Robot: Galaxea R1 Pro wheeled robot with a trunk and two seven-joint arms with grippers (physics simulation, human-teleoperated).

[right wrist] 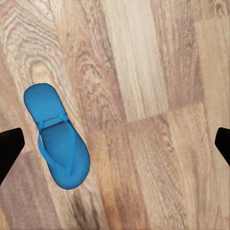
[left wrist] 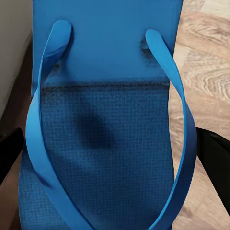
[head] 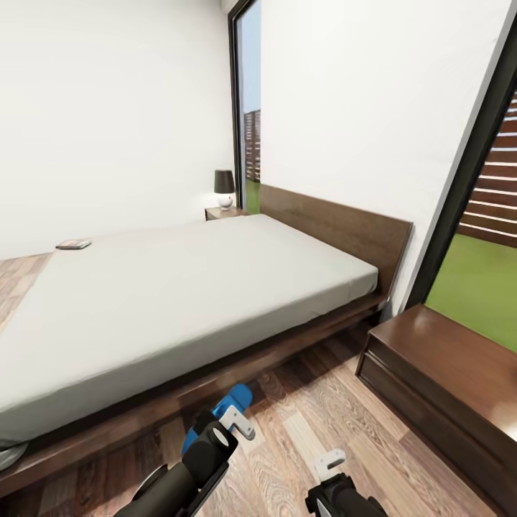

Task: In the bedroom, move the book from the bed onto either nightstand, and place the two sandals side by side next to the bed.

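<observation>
Holding a sandal in your left gripper (left wrist: 115, 158), lifted off the floor beside the bed (head: 179, 287), you straddle its width, long axis running along the fingers.

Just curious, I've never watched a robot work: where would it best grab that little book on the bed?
The book lies flat near the far edge of the mattress. Probably best from above, tool fingers closing across its narrow width, since its thin edges offer little side hold.

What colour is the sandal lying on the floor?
Bright blue sandal, straps too; clearest in the right wrist view.
</observation>
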